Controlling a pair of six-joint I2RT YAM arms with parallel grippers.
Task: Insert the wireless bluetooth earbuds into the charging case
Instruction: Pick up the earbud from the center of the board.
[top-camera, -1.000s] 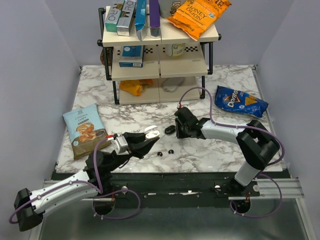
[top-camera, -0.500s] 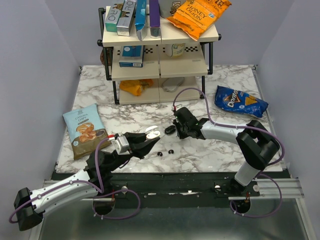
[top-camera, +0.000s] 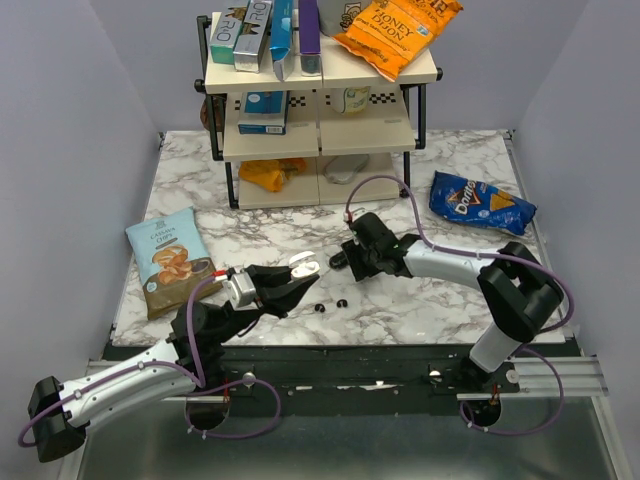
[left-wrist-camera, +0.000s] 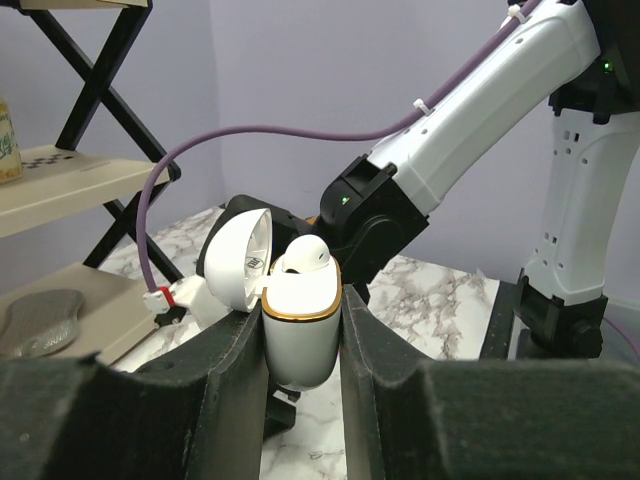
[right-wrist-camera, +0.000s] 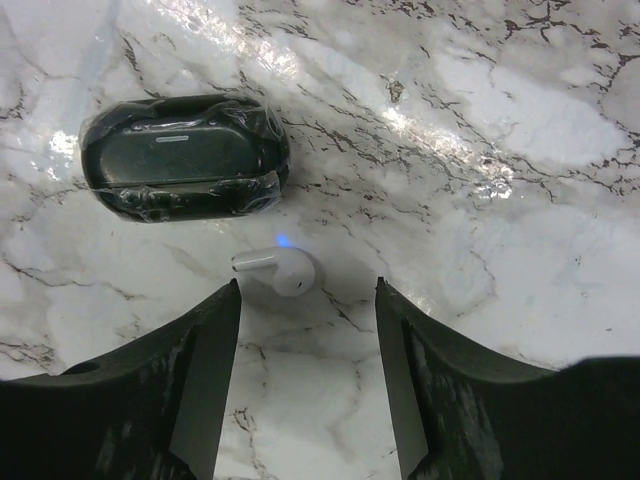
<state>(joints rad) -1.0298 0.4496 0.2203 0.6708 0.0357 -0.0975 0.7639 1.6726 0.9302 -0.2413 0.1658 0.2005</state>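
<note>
White with a gold rim, the charging case (left-wrist-camera: 300, 335) is clamped upright between the fingers of the left gripper (left-wrist-camera: 298, 320), held off the marble table (top-camera: 430, 300) near its front edge. Its lid is swung open to one side, and we see one white earbud (left-wrist-camera: 303, 255) sitting in the case, its rounded head poking above the rim.

Across from it, the right gripper (right-wrist-camera: 308, 290) points down at the marble with its fingers apart and nothing between them. A second white earbud (right-wrist-camera: 280, 270) lies loose on the table just ahead of that gap, nearer the finger on the left side of the wrist view, and we cannot see either finger touching it. A faint blue glint shows on the marble just beside it. A little beyond the loose earbud rests a black oval case (right-wrist-camera: 185, 155), shut and wrapped in crinkled clear film, lying flat and apart from the earbud.

From above we also pick out two tiny black buds (top-camera: 320, 307) (top-camera: 342, 303) on the marble, close together, between the two grippers and nearer the front edge.

Farther back stands a shelf rack (top-camera: 320, 150) stocked with boxes and an orange snack bag (top-camera: 395, 30). A pale chip bag (top-camera: 168, 262) lies at the left of the table and a blue chip bag (top-camera: 480, 203) at the right.
</note>
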